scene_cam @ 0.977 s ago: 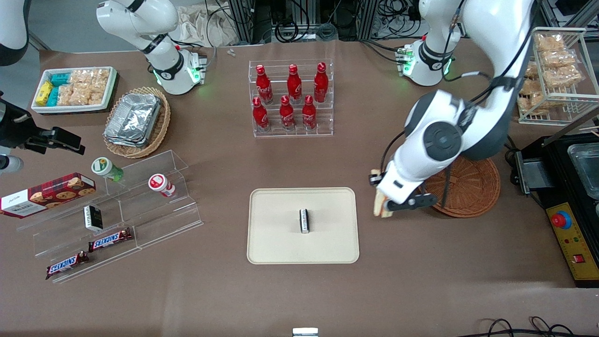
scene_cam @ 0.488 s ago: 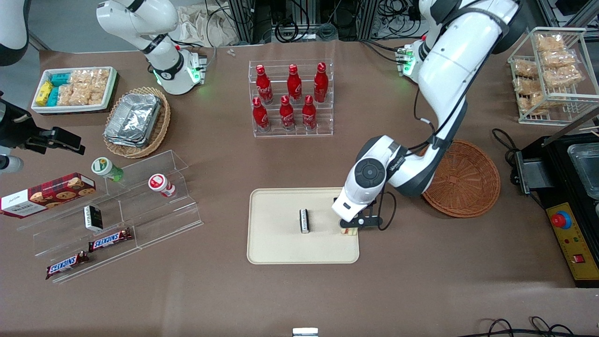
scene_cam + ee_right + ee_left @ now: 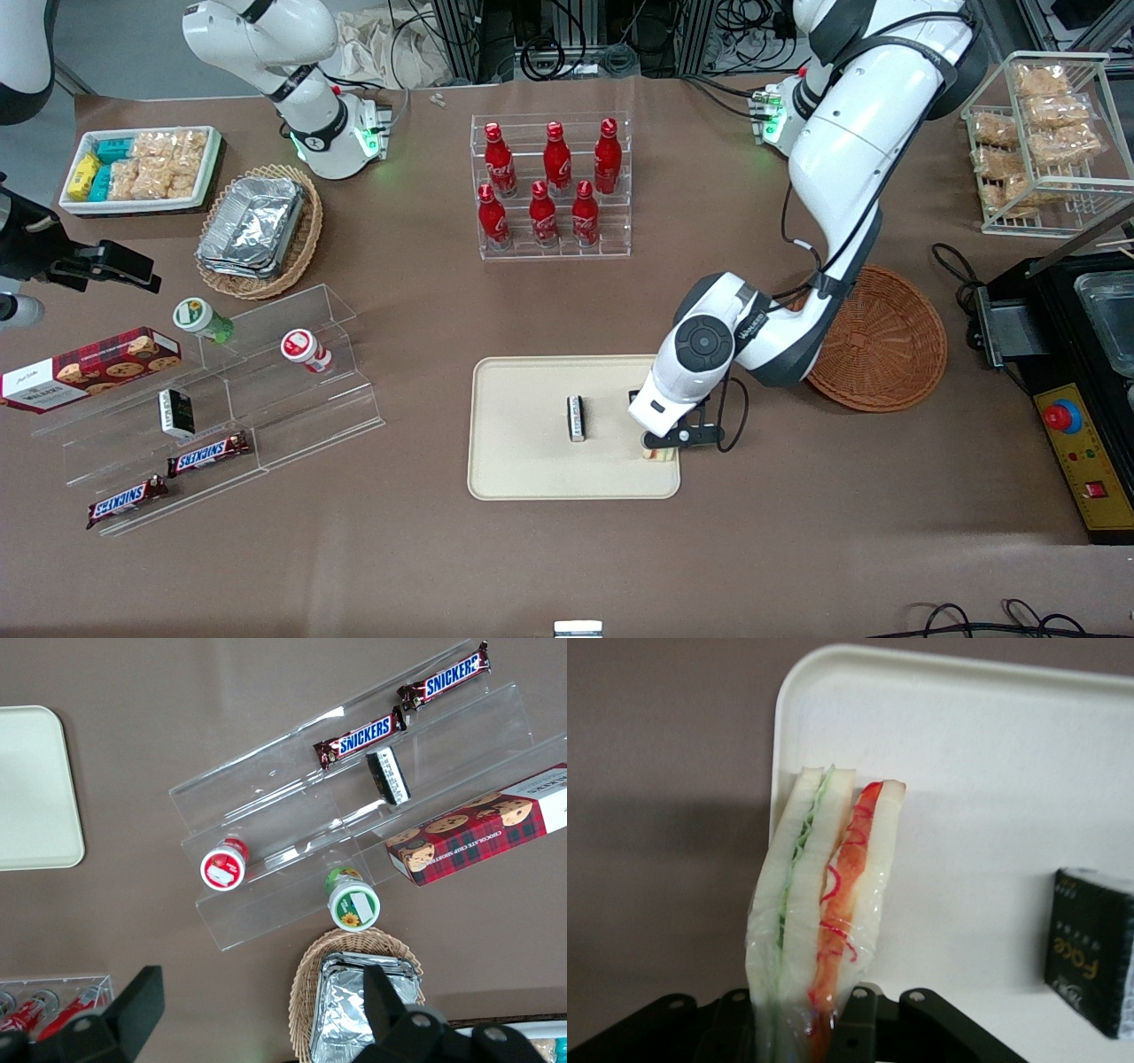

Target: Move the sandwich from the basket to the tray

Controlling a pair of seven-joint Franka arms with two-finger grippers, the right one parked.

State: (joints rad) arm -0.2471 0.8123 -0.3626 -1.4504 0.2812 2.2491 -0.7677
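Note:
The sandwich, pale bread in clear wrap with green and red-orange filling, stands on edge in my left gripper, which is shut on it. It hangs low over the beige tray, at the tray's corner nearest the front camera on the working arm's end. I cannot tell whether it touches the tray. The reddish-brown basket lies empty toward the working arm's end, partly covered by the arm.
A small black packet stands near the tray's middle. A rack of red bottles stands farther from the camera. Clear steps with snacks, a foil-filled wicker basket and a white bin lie toward the parked arm's end.
The gripper carried the sandwich from beside the basket to over the tray's corner, then shifted a little nearer the front camera. It stayed shut on the sandwich.

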